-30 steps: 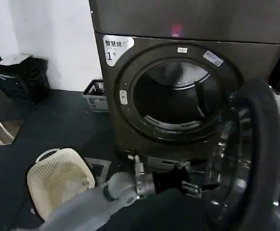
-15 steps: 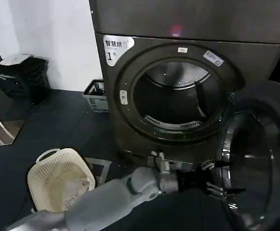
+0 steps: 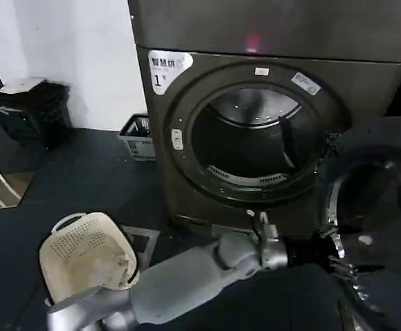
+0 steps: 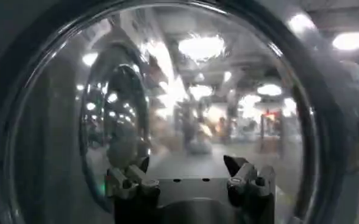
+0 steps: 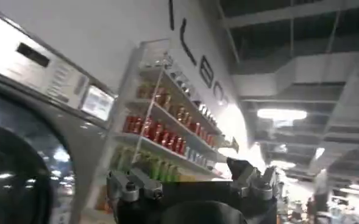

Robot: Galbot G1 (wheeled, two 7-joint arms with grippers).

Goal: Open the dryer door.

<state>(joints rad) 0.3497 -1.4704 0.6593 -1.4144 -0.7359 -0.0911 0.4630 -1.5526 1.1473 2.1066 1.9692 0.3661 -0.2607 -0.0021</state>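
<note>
Nearest you, your left gripper (image 3: 338, 256) has followed the dryer door (image 3: 379, 207) out to the right, its fingers (image 4: 125, 180) spread open against the glass. The door has swung a little wider within the last second, leaving the drum (image 3: 252, 141) beyond fully exposed; the task looks essentially done. Your right gripper (image 5: 191, 182) is idle, fingers apart.

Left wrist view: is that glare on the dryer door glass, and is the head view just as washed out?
Left wrist view: ceiling lights mirror brightly across the dryer door behind the open left gripper, with the room still showing through the glass. Head view: dim, with small highlights on the door; the left gripper is dark against it.
</note>
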